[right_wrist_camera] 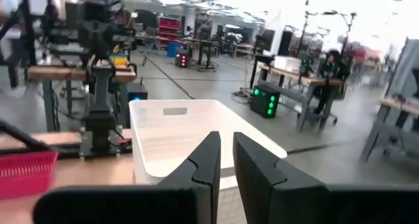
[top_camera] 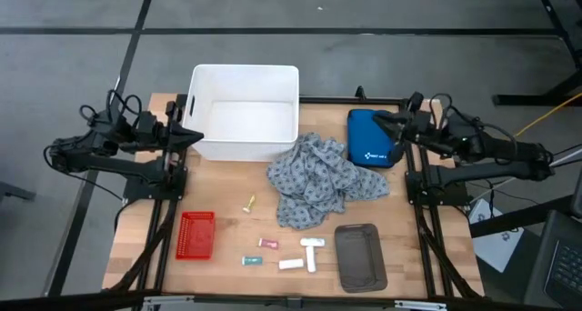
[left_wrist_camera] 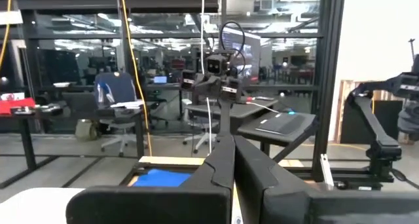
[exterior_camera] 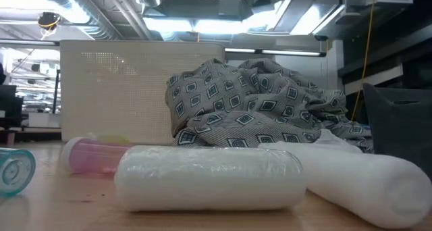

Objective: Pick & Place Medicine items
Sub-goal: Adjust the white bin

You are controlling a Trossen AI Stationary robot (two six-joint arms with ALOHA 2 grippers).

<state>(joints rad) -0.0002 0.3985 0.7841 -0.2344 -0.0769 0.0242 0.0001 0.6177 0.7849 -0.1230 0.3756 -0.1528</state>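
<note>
Small medicine items lie on the wooden table near its near edge: a yellow one (top_camera: 247, 203), a pink tube (top_camera: 268, 244), a teal one (top_camera: 251, 260) and white ones (top_camera: 291, 265) (top_camera: 312, 250). The low view shows a white wrapped roll (exterior_camera: 209, 177), the pink tube (exterior_camera: 94, 155) and the teal item (exterior_camera: 15, 170) lying on their sides. My left gripper (top_camera: 198, 135) (left_wrist_camera: 233, 149) hovers shut at the left wall of the white bin (top_camera: 244, 111). My right gripper (top_camera: 378, 120) (right_wrist_camera: 226, 149) hovers slightly open over the far end of the blue pouch (top_camera: 371, 138). Neither is near the items.
A grey patterned cloth (top_camera: 323, 179) lies crumpled mid-table, partly against the blue pouch. A red mesh basket (top_camera: 195, 234) sits left of the items and a grey tray (top_camera: 360, 256) sits right of them. The white bin stands at the far edge.
</note>
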